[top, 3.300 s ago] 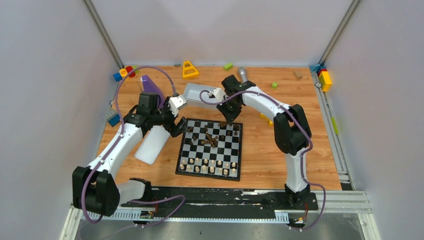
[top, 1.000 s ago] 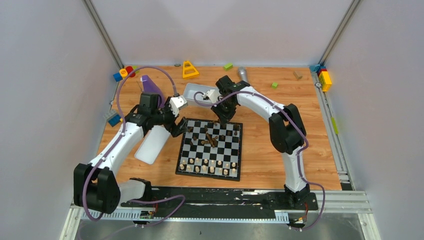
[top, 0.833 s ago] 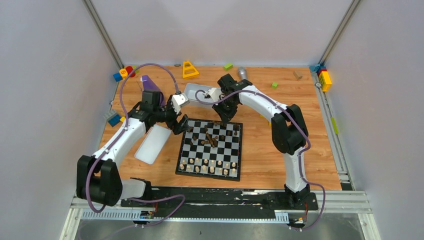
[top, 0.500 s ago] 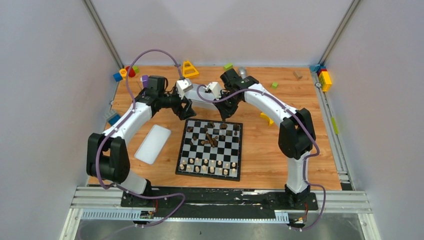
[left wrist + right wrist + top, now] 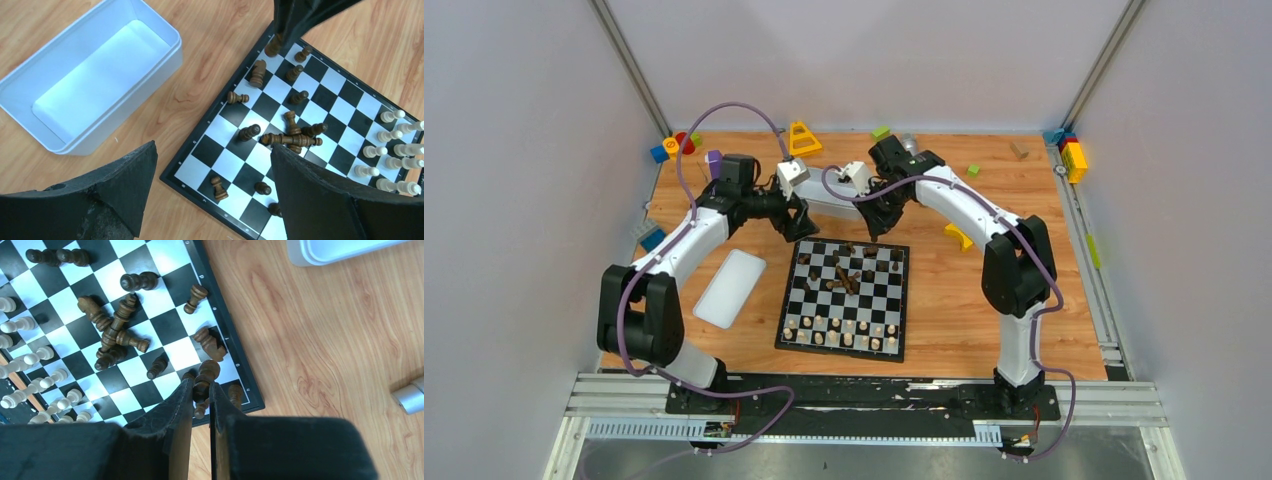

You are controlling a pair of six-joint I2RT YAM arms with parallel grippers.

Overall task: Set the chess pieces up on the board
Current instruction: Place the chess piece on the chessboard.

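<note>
The board (image 5: 882, 300) lies flat in the middle of the wooden counter (image 5: 964, 310); a white tray (image 5: 167, 37) stands on the counter just beyond the board's far left corner, near it but not touching it. The pale chessmen (image 5: 839, 332) stand upright in two rows along the near edge of the board; the dark brown chessmen (image 5: 844, 278) are scattered over the far half, a few upright on their own squares, several lying on their sides, some crossed over one another in a small heap near the middle.

The right pincer (image 5: 201, 386) is clamped on a dark brown piece (image 5: 208, 370); the fingers press it from both sides and one end of it juts past the fingertips; it hangs over the far edge of the board, right of that edge's middle; whether the piece touches the board cannot be told.

The left pincer (image 5: 214, 151) has its fingers wide apart with nothing between them; it hovers above the far left corner of the board, between the tray and the heap.

A white lid (image 5: 730, 288) lies flat on the counter left of the board, apart from it; coloured blocks (image 5: 671, 147) sit along the far edge of the counter, well apart from the board.
</note>
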